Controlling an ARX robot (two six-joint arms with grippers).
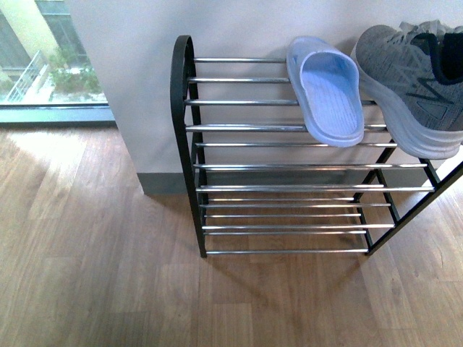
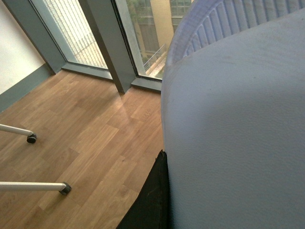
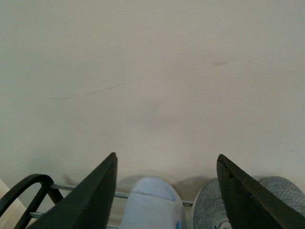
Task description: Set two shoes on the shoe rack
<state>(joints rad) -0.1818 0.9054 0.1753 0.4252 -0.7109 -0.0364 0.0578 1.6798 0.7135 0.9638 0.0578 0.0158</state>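
Right hand (image 3: 167,191) is half open, its two dark fingers (image 3: 93,200) apart and gripping nothing, aimed at the pale wall (image 3: 152,71) above the shoe rack. Left hand does not show clearly in its own wrist view, where a pale blue slide (image 2: 233,143) fills most of the picture beside a dark edge; whether that hand grips the slide cannot be told. Neither arm appears in the front view.

Wooden floor (image 1: 94,275) runs from the window (image 1: 43,58) to the wall. Shoe rack (image 1: 184,144) stands against the wall, black frame with an arched side top and tiers of thin chrome rods.

Grey sneaker (image 1: 416,79) with a thick white sole lies on the top tier at the rack's right end, partly cut off by the picture's edge. Second blue slide (image 1: 327,90) lies on the same tier just beside the sneaker, on its left, footbed facing up. Right wrist view shows both shoes side by side between the fingers. Lower tiers carry no shoes in the visible part.
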